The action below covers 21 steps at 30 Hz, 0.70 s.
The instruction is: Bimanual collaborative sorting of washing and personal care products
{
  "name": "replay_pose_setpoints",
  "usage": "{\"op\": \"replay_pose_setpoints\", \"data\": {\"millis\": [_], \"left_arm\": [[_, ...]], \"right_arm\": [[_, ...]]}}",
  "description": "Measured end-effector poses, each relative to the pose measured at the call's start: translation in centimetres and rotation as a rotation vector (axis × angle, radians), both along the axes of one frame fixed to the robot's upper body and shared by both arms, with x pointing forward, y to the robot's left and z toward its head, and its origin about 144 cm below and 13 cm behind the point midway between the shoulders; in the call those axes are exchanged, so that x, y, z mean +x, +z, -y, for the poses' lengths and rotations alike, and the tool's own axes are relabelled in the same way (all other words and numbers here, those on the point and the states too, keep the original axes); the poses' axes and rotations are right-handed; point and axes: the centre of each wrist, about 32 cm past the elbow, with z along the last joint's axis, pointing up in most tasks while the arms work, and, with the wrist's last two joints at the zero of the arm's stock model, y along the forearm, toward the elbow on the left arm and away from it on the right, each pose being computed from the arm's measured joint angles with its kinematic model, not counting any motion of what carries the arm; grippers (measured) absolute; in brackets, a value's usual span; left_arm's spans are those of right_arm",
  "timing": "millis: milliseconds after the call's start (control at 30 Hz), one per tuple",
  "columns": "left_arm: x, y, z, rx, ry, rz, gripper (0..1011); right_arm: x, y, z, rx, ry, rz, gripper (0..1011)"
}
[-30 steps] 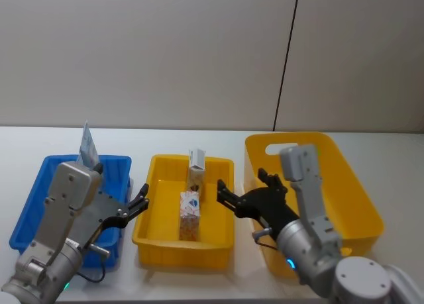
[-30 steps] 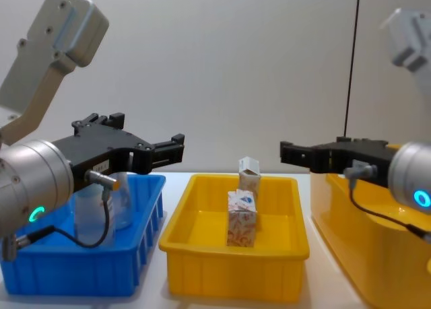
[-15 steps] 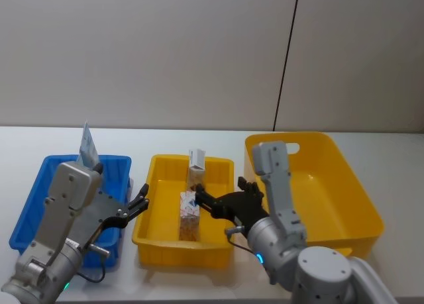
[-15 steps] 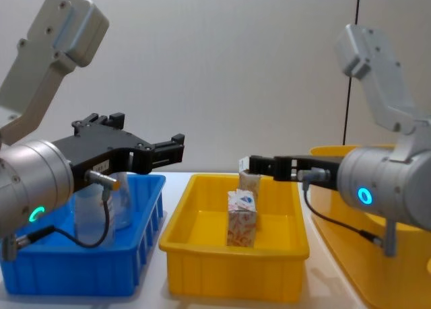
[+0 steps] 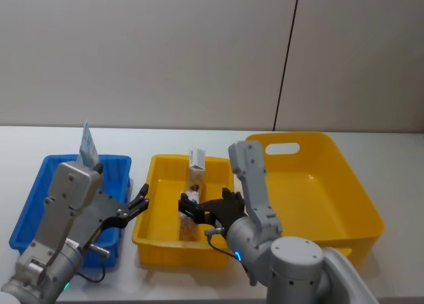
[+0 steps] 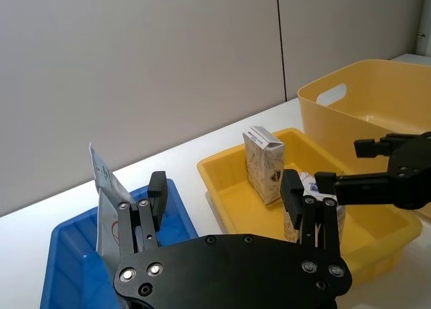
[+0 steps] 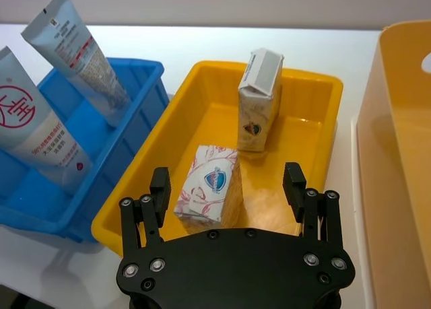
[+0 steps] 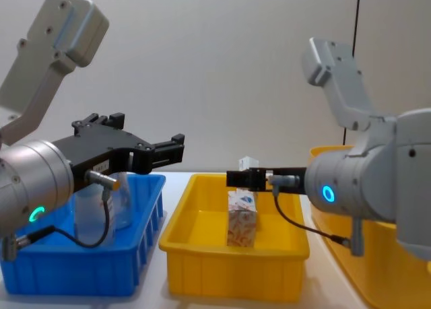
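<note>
Two boxy white-and-orange patterned cardboard cartons point(image 7: 259, 100) stand upright in the shallow, smooth yellow plastic tray point(image 5: 182, 252) at my twelve o'clock. My right pincer point(image 7: 226, 176) has just swung over from the deep yellow plastic tub point(image 5: 318, 185) at two o'clock. It hovers above the nearer carton point(image 7: 209, 184), jaws wide, so I judge a grasp is next. My left pincer point(image 5: 140, 198) waits wide at ten o'clock by the blue plastic bin point(image 7: 145, 77), where soft pale squeeze tubes point(image 7: 40, 130) lean.

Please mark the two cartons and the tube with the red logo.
nearer carton point(image 7: 210, 182): right wrist view, its top face.
farther carton point(image 7: 256, 117): right wrist view, its patterned side.
tube with the red logo point(image 7: 23, 112): right wrist view, its logo.
</note>
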Motion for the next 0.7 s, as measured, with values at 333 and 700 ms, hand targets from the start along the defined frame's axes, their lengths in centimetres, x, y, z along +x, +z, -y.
{"op": "replay_pose_setpoints", "data": {"millis": [333,700], "left_arm": [[0.0,0.0,0.0,0.0,0.0,0.0,1001],[0.0,0.0,0.0,0.0,0.0,0.0,1002]], "right_arm": [[0.5,0.6,-1.0,-0.013,0.001,-0.072,1004],[1.5,1.0,-1.5,-0.025,-0.01,-0.136,1004]]}}
